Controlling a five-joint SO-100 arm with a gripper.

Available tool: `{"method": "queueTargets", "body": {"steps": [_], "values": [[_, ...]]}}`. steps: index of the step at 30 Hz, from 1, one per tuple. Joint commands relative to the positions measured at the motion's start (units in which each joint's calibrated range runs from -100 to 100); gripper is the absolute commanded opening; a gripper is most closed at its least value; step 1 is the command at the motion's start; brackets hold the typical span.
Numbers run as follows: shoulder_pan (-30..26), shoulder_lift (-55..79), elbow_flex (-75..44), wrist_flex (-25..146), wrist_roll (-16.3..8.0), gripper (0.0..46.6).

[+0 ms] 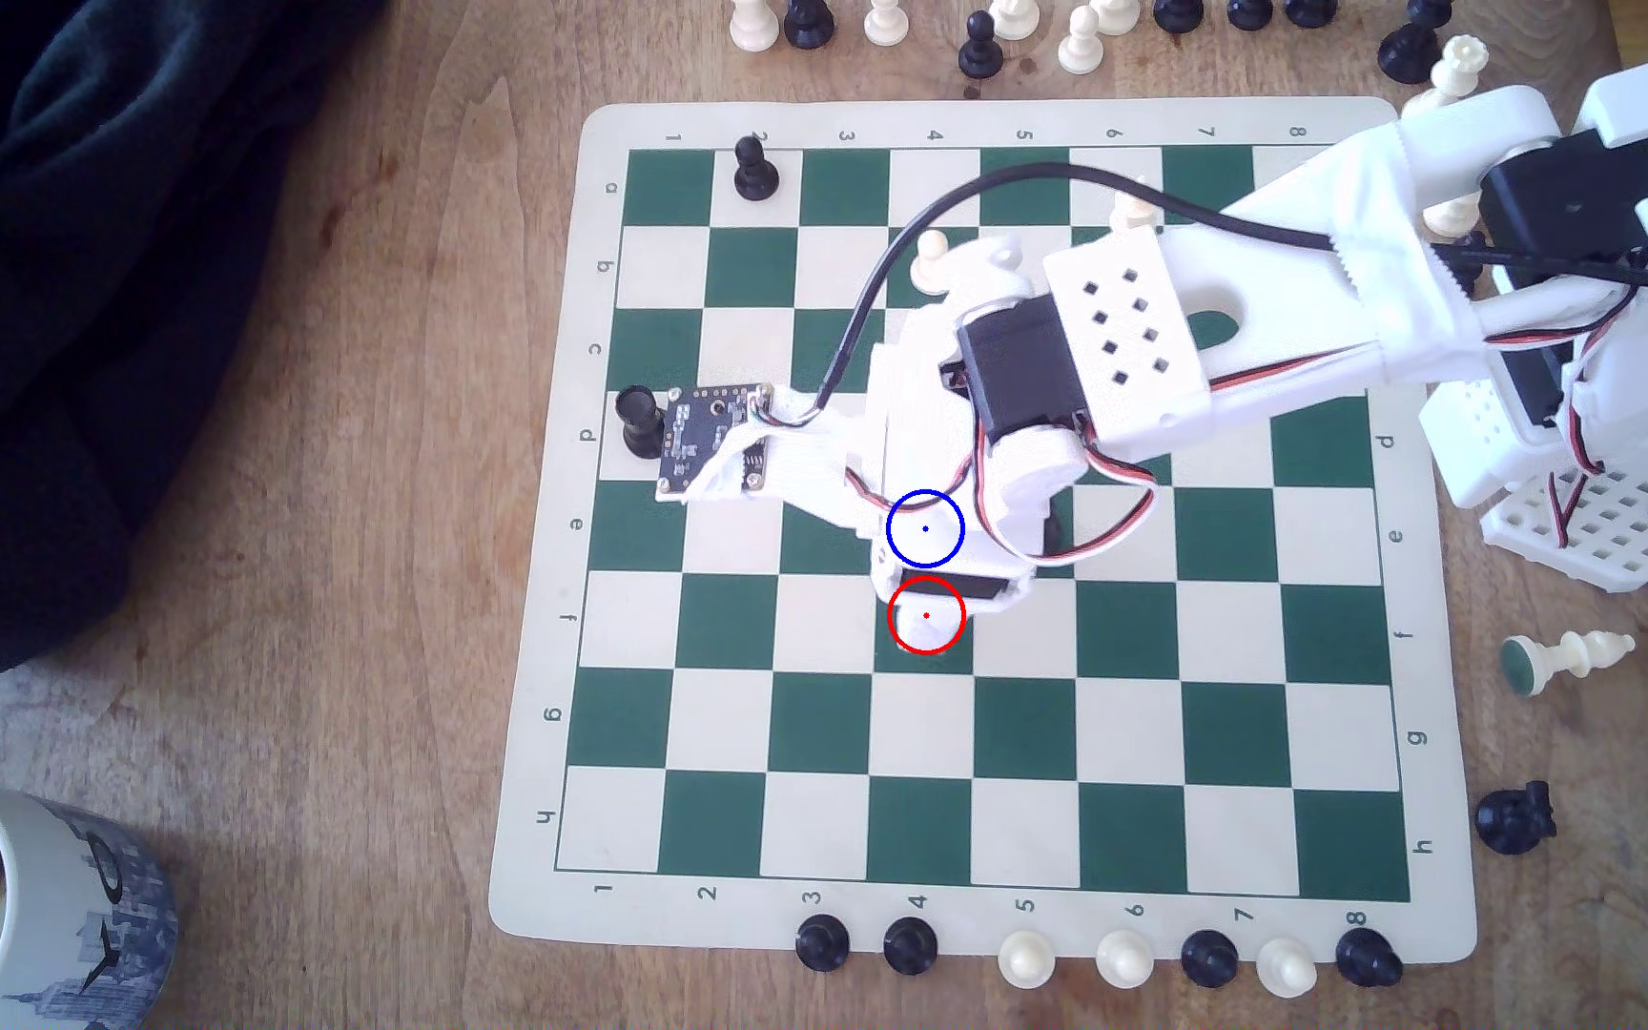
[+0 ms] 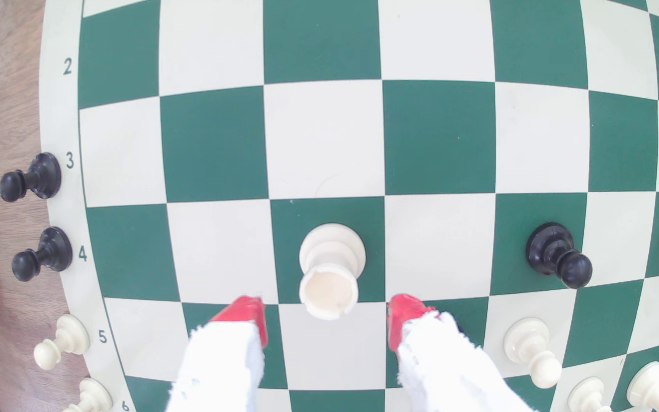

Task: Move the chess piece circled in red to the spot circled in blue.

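The chess piece circled in red (image 1: 929, 622) is a cream-white piece on a green square. In the exterior view my gripper (image 1: 939, 594) hangs over it and hides most of it. The wrist view shows the piece (image 2: 332, 253) upright, with a hollow notched top like a rook. My gripper (image 2: 326, 317) is open, with one red-tipped finger (image 2: 246, 317) on each side of the piece's top. The spot circled in blue (image 1: 925, 528) is drawn over my arm. It is the bare cream square (image 2: 439, 245) between the piece and a black pawn (image 2: 557, 253).
A black pawn stands at the board's far left corner (image 1: 754, 168) and a black rook at its left edge (image 1: 640, 421). A row of pawns (image 1: 1028, 956) lines the near border. A mug (image 1: 8, 891) sits lower left, and a fallen cream piece (image 1: 1573, 659) and a cable lie on the right.
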Motion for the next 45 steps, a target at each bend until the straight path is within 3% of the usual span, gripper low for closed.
{"method": "queueTargets", "body": {"steps": [1,15,32,45], "values": [[-0.7,-0.6,-1.3,-1.4,-0.4,16.8],[-0.5,2.1,1.6,-3.9,-0.4,17.0],[-1.4,3.7,2.4,-6.2,-0.5,13.8],[-2.2,3.4,2.4,-5.9,-0.2,5.5]]}}
